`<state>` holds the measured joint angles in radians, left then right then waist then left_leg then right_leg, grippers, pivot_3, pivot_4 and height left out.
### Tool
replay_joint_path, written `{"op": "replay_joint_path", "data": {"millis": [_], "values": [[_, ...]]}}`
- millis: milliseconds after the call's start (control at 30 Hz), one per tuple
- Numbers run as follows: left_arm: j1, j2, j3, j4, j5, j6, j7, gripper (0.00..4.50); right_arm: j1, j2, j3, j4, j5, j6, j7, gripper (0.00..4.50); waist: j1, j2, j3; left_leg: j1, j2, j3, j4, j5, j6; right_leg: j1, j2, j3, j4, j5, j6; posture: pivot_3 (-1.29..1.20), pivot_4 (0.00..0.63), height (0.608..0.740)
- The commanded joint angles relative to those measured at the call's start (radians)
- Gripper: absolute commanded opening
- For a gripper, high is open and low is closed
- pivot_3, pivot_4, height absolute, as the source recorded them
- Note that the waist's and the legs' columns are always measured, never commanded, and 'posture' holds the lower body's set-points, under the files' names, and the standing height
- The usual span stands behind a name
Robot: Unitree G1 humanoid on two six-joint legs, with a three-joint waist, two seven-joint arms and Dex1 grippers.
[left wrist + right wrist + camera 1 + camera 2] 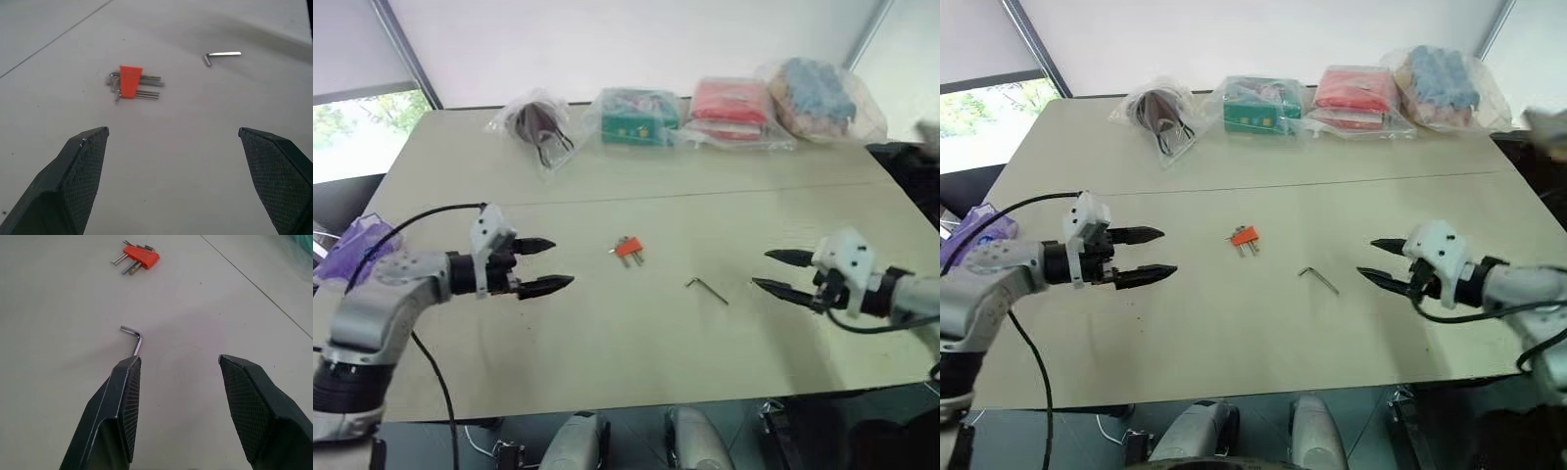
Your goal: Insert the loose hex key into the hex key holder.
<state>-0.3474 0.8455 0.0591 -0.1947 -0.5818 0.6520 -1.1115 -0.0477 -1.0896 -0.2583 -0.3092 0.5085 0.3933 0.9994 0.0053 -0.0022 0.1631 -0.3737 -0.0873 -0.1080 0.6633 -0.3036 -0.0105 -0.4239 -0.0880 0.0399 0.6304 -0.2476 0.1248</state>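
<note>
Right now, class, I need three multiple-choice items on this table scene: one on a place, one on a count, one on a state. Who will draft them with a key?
1. Where does the loose hex key lie?
A. Between the hex key holder and the right gripper
B. Inside the holder
C. Among the bags at the far edge

2. How many bagged items line the far edge of the table?
A. Two
B. Four
C. Six

3. How do the jaws of the left gripper stand?
A. Shut on the holder
B. Shut on the key
C. Open, holding nothing

Key:
1. A, the key rests on bare table beside the holder, toward the right gripper.
2. B, four clear bags sit in a row at the back.
3. C, the left wrist view shows both fingers spread wide, with only table between them.
</note>
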Motion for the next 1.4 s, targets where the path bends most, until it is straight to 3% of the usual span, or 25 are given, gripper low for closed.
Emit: {"op": "replay_joint_path", "data": {"millis": [33,267,933,1033,1200,1400], "values": [[-0.049,0.015,-0.002,0.029,-0.012,0.003,-0.042,4.44,-0.045,-0.029,-0.008,-0.031,0.035,0.042,0.05,2.62,0.001,-0.001,0.001,0.0,0.0,0.0,0.0,0.0,0.0,0.0,0.0,0.0,0.0,0.0,0.0,0.0,0.15,0.74],[-0.102,-0.018,0.005,0.034,-0.031,0.043,-0.024,4.44,-0.158,-0.006,0.031,-0.05,0.039,0.102,0.049,2.62,0.005,-0.002,0.001,-0.001,0.0,0.0,0.001,0.0,0.0,-0.001,-0.002,0.0,0.0,0.0,0.0,0.0,0.15,0.74],[-0.108,-0.048,0.017,0.049,-0.018,0.033,0.039,4.44,-0.217,0.029,0.098,-0.029,-0.03,0.062,0.06,2.62,0.006,-0.002,0.002,-0.002,0.0,0.0,0.001,0.0,-0.001,-0.002,-0.002,0.0,0.0,0.0,0.0,0.0,0.15,0.74],[-0.102,-0.064,0.014,0.057,0.008,0.003,0.072,4.44,-0.257,0.078,0.137,-0.003,-0.072,0.021,0.03,2.62,0.006,-0.003,0.002,-0.002,0.0,0.0,0.001,0.0,-0.001,-0.002,-0.002,0.0,0.0,0.0,0.0,0.0,0.15,0.74],[-0.07,-0.123,-0.02,0.085,0.146,-0.135,0.183,4.44,-0.397,0.309,0.32,0.157,-0.285,-0.157,-0.118,2.62,-0.002,-0.004,0.001,-0.001,0.0,0.0,0.0,0.003,-0.006,-0.003,-0.002,0.0,0.001,0.0,0.0,0.0,0.15,0.74],[-0.043,-0.175,-0.007,0.085,0.178,-0.165,0.254,4.44,-0.536,0.506,0.484,0.383,-0.447,-0.265,-0.173,2.62,-0.008,-0.004,0.002,-0.003,-0.001,0.001,0.001,0.004,-0.007,-0.005,-0.001,0.001,0.001,0.0,0.0,0.0,0.15,0.74]]}}
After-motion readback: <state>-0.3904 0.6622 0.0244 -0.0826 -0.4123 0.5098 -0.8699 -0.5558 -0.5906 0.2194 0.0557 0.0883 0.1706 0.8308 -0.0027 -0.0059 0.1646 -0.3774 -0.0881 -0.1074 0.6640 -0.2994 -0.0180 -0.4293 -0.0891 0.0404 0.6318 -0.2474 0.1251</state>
